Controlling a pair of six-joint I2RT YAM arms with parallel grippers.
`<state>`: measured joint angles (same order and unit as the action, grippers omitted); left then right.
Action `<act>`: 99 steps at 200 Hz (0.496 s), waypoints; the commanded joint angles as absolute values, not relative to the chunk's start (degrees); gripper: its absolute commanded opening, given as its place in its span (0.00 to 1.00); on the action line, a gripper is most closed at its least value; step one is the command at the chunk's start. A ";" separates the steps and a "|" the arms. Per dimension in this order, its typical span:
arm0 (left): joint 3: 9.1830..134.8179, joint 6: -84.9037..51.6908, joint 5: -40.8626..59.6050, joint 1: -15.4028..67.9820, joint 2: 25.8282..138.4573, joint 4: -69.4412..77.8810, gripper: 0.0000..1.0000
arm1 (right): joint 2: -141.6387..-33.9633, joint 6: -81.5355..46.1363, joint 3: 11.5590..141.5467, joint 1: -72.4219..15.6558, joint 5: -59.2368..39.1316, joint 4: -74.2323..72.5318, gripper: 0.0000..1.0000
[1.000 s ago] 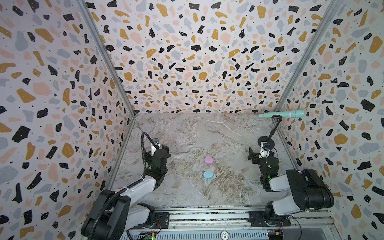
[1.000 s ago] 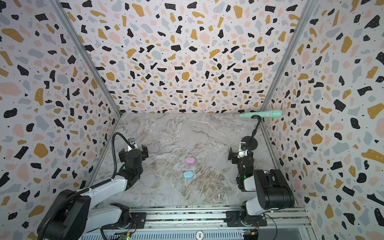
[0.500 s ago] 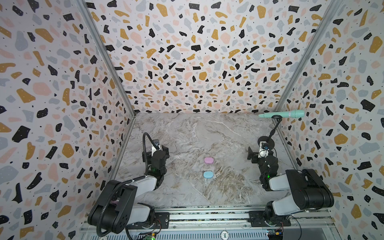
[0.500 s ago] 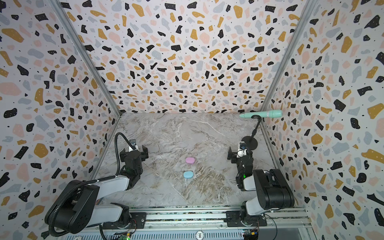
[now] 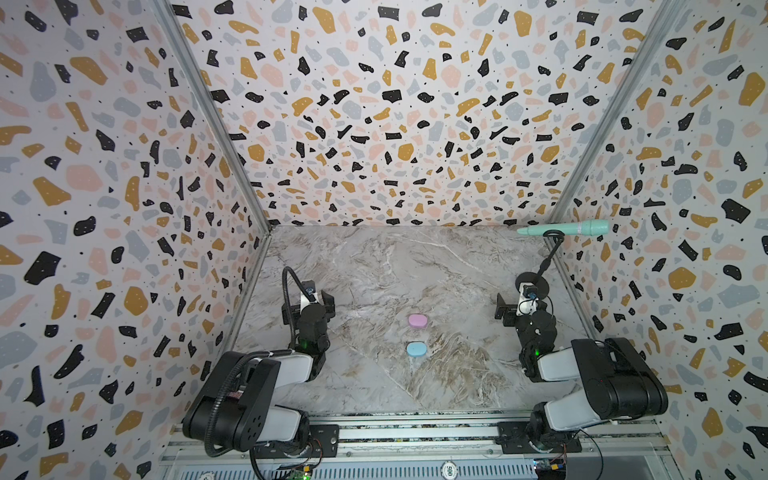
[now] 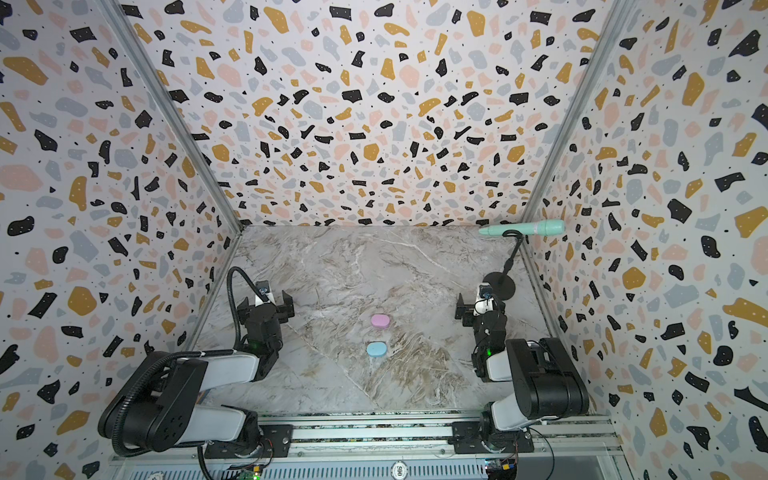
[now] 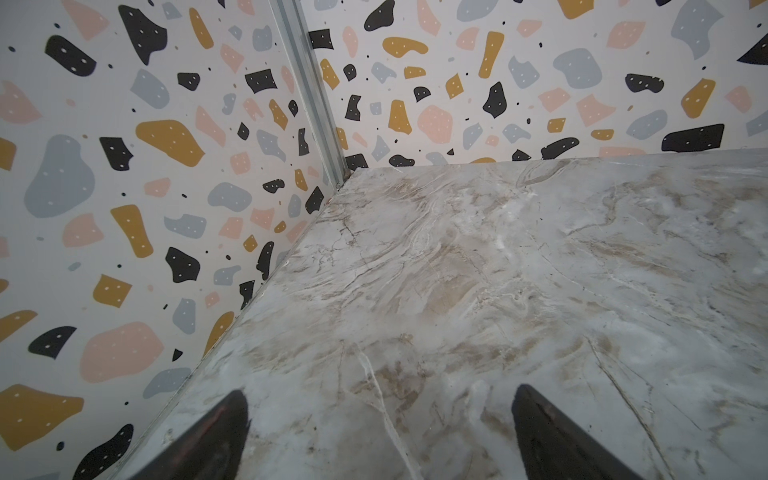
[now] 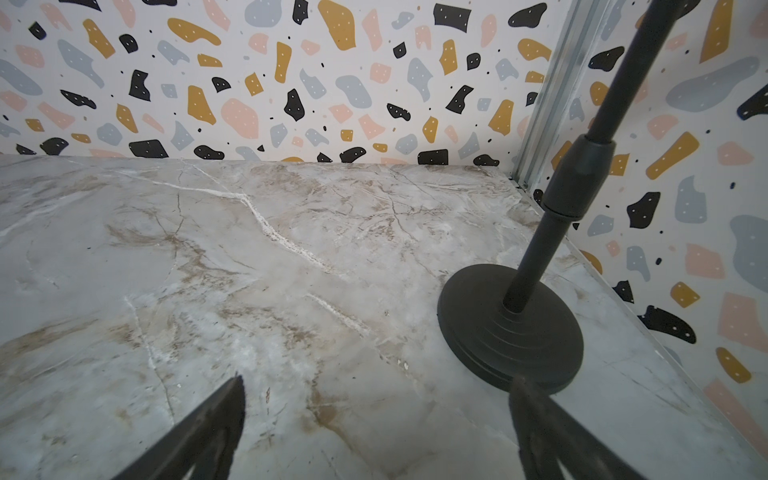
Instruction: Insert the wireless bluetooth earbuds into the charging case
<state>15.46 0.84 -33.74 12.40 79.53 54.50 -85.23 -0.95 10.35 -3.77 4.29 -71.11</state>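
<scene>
Sitting ctr tbl (image 5: 374, 270): pink case (image 5: 417, 321), blue case (image 5: 416, 349).

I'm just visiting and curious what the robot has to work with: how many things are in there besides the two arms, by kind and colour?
Pink case: 1
Blue case: 1
Mint-green microphone: 1
Black stand: 1
Total: 4

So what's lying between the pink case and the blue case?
Nothing: only a bare strip of marble tabletop separates the pink case from the blue case, as both top views show.
</scene>
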 commanded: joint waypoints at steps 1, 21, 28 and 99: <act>16.66 -0.22 -32.20 11.13 80.28 56.99 1.00 | -85.12 -0.47 11.69 -4.08 4.67 -71.35 0.99; 18.03 -0.97 -31.74 10.29 81.09 55.10 1.00 | -85.14 -0.40 11.69 -4.11 4.81 -71.36 0.99; 18.23 -1.05 -31.59 10.15 81.26 54.91 1.00 | -85.13 -0.44 11.70 -4.09 4.81 -71.29 0.99; 40.89 -0.43 -26.87 9.11 96.28 26.02 0.96 | -85.03 -0.35 11.69 -4.24 5.06 -71.18 0.99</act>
<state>31.64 -2.17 -34.50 10.09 90.35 41.01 -85.23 -0.93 10.35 -3.88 4.38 -71.09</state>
